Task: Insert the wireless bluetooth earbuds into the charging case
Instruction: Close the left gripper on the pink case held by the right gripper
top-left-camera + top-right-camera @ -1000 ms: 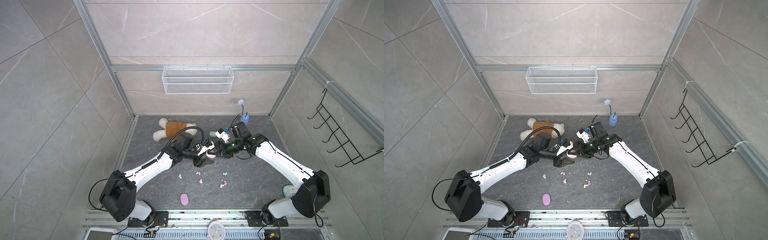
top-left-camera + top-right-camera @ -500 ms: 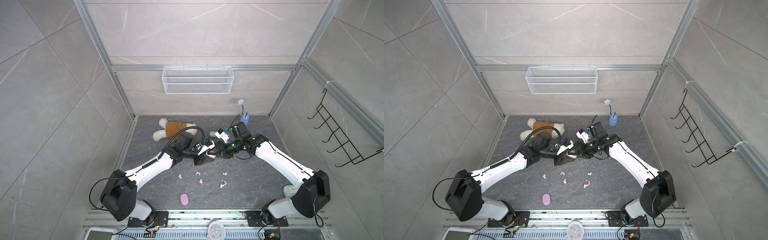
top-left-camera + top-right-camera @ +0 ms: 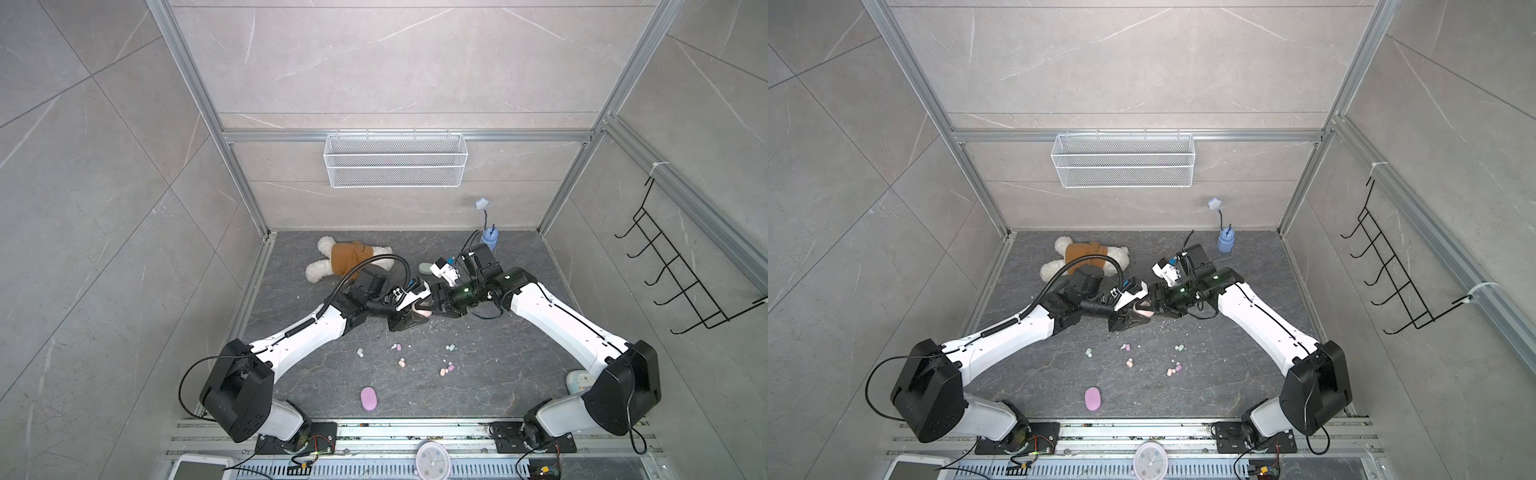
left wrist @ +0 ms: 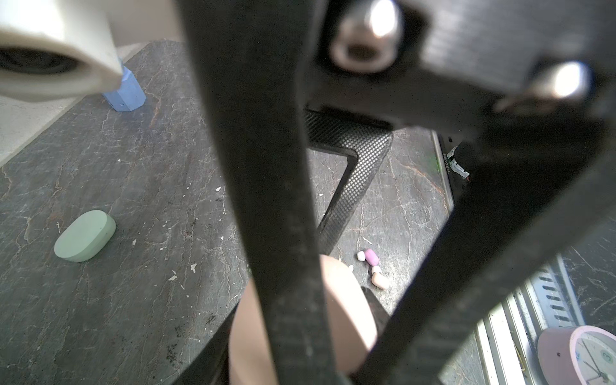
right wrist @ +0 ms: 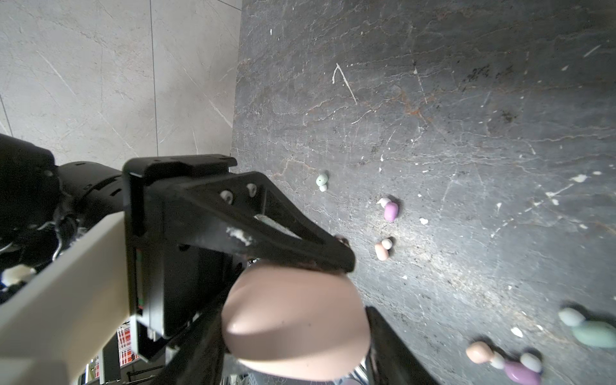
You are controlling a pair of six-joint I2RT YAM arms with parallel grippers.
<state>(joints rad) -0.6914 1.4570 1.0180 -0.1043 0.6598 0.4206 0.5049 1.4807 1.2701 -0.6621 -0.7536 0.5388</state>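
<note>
A peach-pink charging case [image 3: 423,311] [image 3: 1145,311] hangs above the floor at mid-scene, between both grippers. My right gripper [image 5: 293,333] [image 3: 434,309] is shut on its two sides. My left gripper [image 4: 296,333] [image 3: 415,318] is shut on it from the opposite end, with one finger [image 5: 266,230] lying over its top. The case looks closed. Loose earbuds lie on the floor in front: mint [image 3: 360,353] [image 5: 322,181], lilac [image 3: 397,346] [image 5: 390,210], peach [image 3: 401,363] [image 5: 381,250], another mint [image 3: 449,347], and a small mixed cluster [image 3: 446,369] [image 5: 513,365].
A mint case [image 3: 425,269] [image 4: 85,235] lies behind the grippers. A lilac case [image 3: 368,399] sits near the front edge. A teddy bear [image 3: 345,259] lies at the back left and a blue vase [image 3: 489,239] at the back right. White specks dot the floor.
My left gripper's jaws have closed in on the peach-pink case. Both arms and the case have barely moved, and the right gripper has kept its hold.
</note>
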